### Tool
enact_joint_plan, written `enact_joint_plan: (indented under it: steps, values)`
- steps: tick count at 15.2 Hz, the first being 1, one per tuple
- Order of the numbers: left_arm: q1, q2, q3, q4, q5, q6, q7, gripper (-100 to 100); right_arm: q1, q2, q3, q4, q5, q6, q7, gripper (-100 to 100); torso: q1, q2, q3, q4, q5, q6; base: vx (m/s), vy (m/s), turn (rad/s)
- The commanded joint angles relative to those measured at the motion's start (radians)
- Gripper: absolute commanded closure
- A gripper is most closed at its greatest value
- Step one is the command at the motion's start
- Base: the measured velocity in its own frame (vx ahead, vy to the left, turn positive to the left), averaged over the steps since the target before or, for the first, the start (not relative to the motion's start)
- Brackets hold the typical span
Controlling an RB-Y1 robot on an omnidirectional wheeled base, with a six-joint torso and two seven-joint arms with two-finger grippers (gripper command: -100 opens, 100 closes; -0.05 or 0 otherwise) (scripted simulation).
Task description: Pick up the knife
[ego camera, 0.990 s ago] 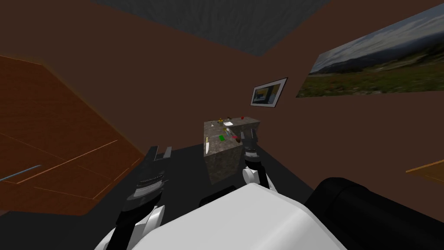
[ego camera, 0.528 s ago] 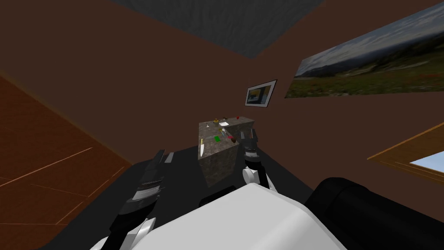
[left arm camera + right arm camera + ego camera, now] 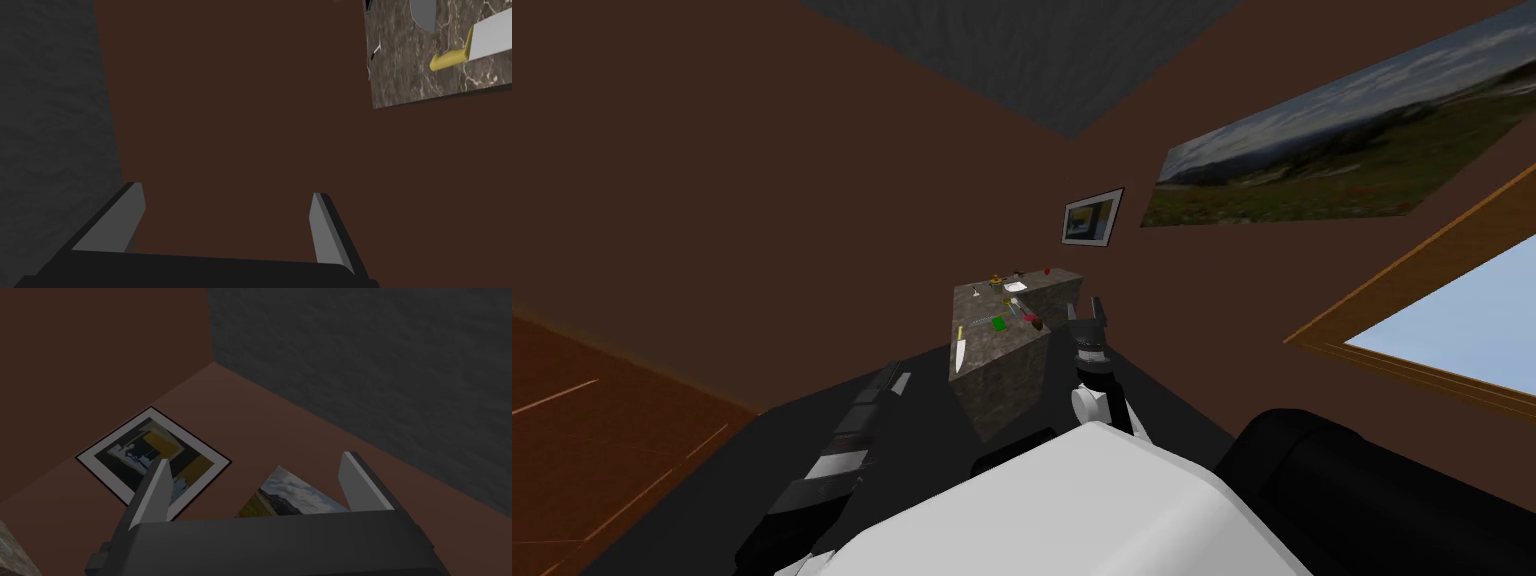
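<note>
The knife, with a yellow handle and a white blade, lies at the near left corner of a dark stone-topped counter block. In the left wrist view its handle and blade show on the marbled top, off to one side of my fingers. My left gripper hangs open and empty, low and to the left of the block, short of the knife. My right gripper stands open and empty at the block's right side.
Several small things lie further back on the counter: a green piece, a red item, a white plate. Brown walls close in behind the block. A window opens at the right. The floor is dark.
My view has swung to the right: the counter and pictures slid left and a window came in at the right. The left arm now sits lower and closer to the block.
</note>
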Motion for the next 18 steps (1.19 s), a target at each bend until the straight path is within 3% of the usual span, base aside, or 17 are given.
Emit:
enact_joint_plan:
  steps: [1,5,7,8,9,10,17,18]
  values:
    - [0.021,0.05,0.004,0.028,0.011,0.047,0.011,-100,0.0,0.0,0.0,0.0,0.0,0.0,0.0,0,0.0,0.0,0.0,0.0,0.0,0.0,0.041,-0.079,-0.23]
    - [0.061,0.135,0.009,0.062,0.025,0.108,0.025,-100,0.0,0.0,0.0,0.0,0.0,0.0,0.0,0,-0.001,0.0,0.0,0.0,0.0,0.0,0.036,-0.07,-0.229]
    - [0.061,0.145,0.009,0.062,0.025,0.117,0.025,-100,0.0,0.0,0.0,0.0,0.0,0.0,0.0,0,-0.001,0.0,0.0,0.0,0.0,0.0,0.033,-0.053,-0.117]
    - [0.082,0.184,0.012,0.08,0.032,0.153,0.032,-100,0.0,0.0,0.0,0.0,0.0,0.0,0.0,0,0.0,0.0,0.0,0.0,0.0,0.0,0.026,-0.048,-0.181]
    - [0.082,0.187,0.012,0.08,0.032,0.153,0.032,-100,0.0,0.0,0.0,0.0,0.0,0.0,0.0,0,0.0,0.0,0.0,0.0,0.0,0.0,0.026,-0.05,-0.206]
    - [0.103,0.222,0.015,0.098,0.04,0.186,0.039,-100,0.0,0.0,0.0,0.0,0.0,0.0,0.0,0,0.0,0.001,0.0,0.0,0.0,0.0,0.032,-0.071,-0.26]
    - [0.168,0.355,0.025,0.154,0.063,0.302,0.063,-100,0.0,0.0,0.0,0.0,0.0,0.0,0.0,0,-0.001,-0.001,-0.001,0.0,0.0,0.001,0.052,-0.062,-0.247]
    - [0.189,0.382,0.028,0.173,0.071,0.34,0.07,-100,0.0,0.0,0.0,0.0,0.0,0.0,0.0,0,-0.001,-0.001,0.0,0.0,0.0,0.0,0.054,-0.073,-0.305]
